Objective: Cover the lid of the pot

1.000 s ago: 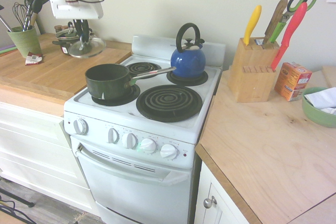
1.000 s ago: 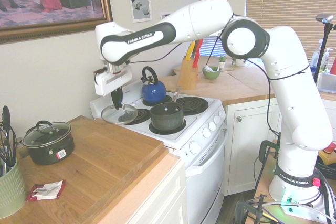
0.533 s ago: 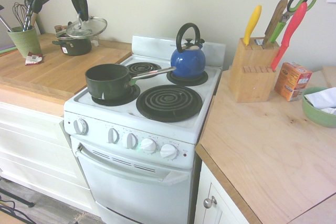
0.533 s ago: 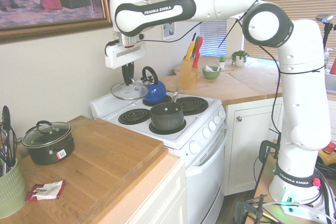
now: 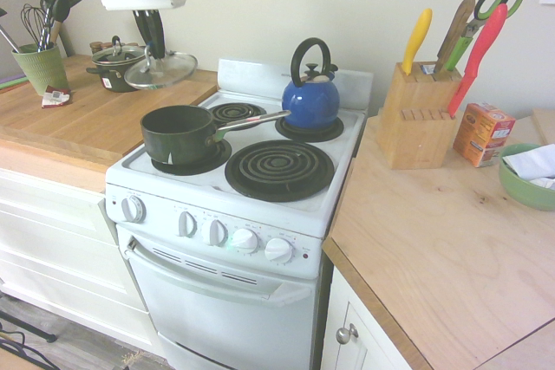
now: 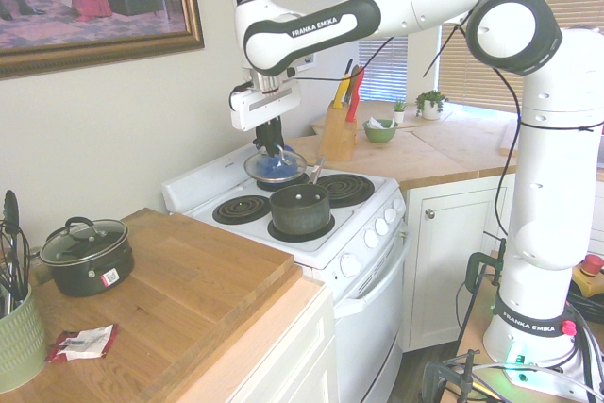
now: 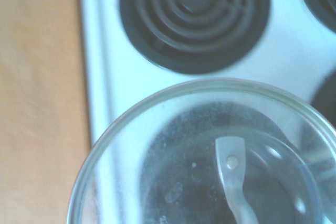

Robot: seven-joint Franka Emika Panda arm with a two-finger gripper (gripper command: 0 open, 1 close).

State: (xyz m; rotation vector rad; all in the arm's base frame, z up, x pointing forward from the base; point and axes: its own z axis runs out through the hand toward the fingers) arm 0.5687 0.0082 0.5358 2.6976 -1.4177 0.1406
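Clamped on the little metal knob, the black fingers of the robot's gripper [image 5: 152, 51] hold up the round glass lid [image 5: 161, 70]. The lid hangs in the air, a bit tilted, and does not touch the dark green saucepan [image 5: 180, 135]. That pot sits with its top open on a front burner of the white stove [image 5: 279, 290], and its long silver handle [image 5: 253, 122] points toward the blue kettle [image 5: 311, 101]. The kettle is on a back burner. On the wooden counter [image 6: 179, 280] is a small dark pot [image 6: 90, 261] with its own glass lid on.
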